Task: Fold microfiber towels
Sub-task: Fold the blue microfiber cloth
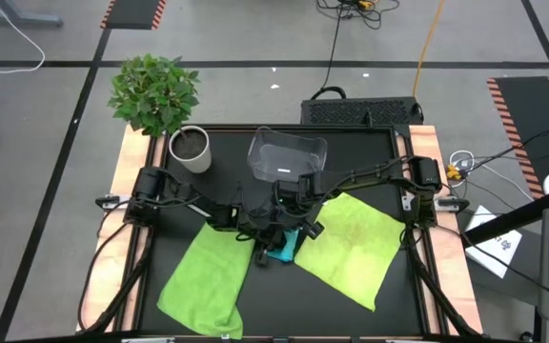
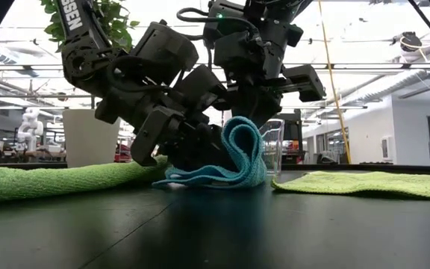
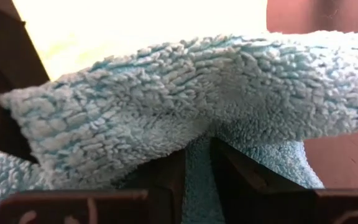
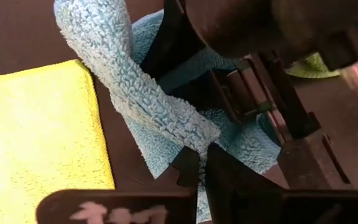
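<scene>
Mid-worktop (image 1: 351, 143), the right end effector (image 4: 199, 163) is pinching the blue towel (image 2: 234, 157); the left end effector (image 3: 197, 163), narrowly parted, is straddling its edge. Corners should be matched before release.

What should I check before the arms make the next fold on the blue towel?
1. Turquoise towel off the table at one edge: ok, raised in a loop.
2. Right claw gripping it: ok, shut on an edge.
3. Left claw gripping it: cannot tell, fingers part open with cloth between.
4. Left lime-green towel clear of the fold: cannot tell, arms hide that edge.
5. Right lime-green towel flat: ok.
6. Clear plastic bin out of the way: ok, behind the claws.
</scene>
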Robot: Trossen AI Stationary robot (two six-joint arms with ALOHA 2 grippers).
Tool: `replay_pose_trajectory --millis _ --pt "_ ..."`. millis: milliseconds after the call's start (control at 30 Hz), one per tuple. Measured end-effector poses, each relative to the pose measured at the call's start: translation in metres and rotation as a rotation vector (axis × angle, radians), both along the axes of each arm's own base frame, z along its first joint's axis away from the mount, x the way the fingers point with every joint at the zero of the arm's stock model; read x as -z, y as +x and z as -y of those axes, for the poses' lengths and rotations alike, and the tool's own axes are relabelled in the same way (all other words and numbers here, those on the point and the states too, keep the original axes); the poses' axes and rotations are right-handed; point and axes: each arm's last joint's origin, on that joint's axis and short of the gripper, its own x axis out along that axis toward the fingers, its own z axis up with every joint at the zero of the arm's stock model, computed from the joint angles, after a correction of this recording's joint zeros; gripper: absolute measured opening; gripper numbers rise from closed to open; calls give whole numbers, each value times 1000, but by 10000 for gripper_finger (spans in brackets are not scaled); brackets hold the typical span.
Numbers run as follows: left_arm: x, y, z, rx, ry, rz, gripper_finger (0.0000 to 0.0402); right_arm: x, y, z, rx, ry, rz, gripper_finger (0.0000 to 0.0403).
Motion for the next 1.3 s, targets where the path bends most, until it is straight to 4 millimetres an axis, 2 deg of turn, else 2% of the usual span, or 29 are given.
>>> replay_pose_trajectory --millis 333,533,700,1100,1300 --pt "-1 0 2 30 -23 6 92 0 0 -1 -15 49 4 2" --pt "-11 -2 2 -27 -42 -31 148 0 -1 -1 -8 52 -15 1" --pt "-28 -12 3 -88 39 -96 173 0 -1 -1 -11 51 -10 1" --pt "-45 -12 4 -66 85 -22 176 2 -3 0 8 60 -42 0" --pt "-57 -11 3 -54 95 28 175 7 -14 0 42 68 -180 0"
